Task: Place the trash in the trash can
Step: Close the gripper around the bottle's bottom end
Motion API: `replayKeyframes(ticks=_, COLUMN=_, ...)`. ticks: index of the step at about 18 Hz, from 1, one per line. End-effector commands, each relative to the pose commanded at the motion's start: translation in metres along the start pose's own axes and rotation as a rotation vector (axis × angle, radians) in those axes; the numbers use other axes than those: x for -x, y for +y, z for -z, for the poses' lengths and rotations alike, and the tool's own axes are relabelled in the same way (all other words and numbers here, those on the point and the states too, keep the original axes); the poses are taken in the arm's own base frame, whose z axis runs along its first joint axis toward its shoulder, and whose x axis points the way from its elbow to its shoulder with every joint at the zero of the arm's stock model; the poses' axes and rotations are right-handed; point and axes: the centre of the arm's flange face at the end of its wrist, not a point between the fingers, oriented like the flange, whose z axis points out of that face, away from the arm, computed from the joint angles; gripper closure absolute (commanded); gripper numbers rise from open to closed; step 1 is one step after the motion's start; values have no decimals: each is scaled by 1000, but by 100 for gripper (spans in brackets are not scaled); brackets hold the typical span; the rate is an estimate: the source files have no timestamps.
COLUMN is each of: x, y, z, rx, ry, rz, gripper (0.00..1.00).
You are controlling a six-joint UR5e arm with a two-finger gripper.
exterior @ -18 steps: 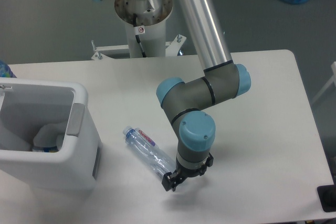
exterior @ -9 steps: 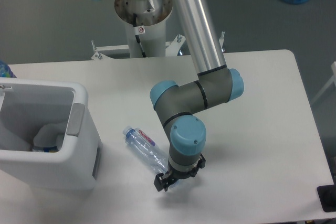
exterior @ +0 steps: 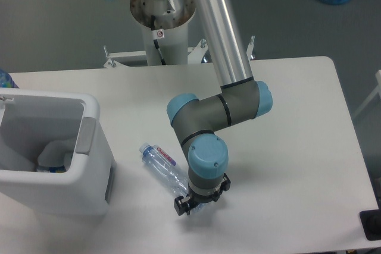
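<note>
Black two-finger gripper [exterior: 190, 201] at the bottle's base end
Clear red-and-white-labelled plastic bottle [exterior: 164, 166] lies outside the boxy white bin [exterior: 89, 147] to its left; grip state unclear.

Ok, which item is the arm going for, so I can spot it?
Start at the big white bin on the table's left. Just right of it lies a clear plastic bottle with a red-and-white label, its far end under the tool. It is the only loose item on the tabletop.
</note>
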Motion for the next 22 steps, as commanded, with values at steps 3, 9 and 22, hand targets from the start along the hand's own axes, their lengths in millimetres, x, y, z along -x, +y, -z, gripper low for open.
replayKeyframes(ticks=3, x=0, y=0, z=0, rx=0, ry=0, rz=0, gripper=10)
replayKeyframes(ticks=9, x=0, y=0, z=-4, rx=4, ry=-4, rz=0, gripper=12)
replayKeyframes(ticks=22, x=-1, y=0, z=-1, rx=1, ry=-2, rz=-1, gripper=32)
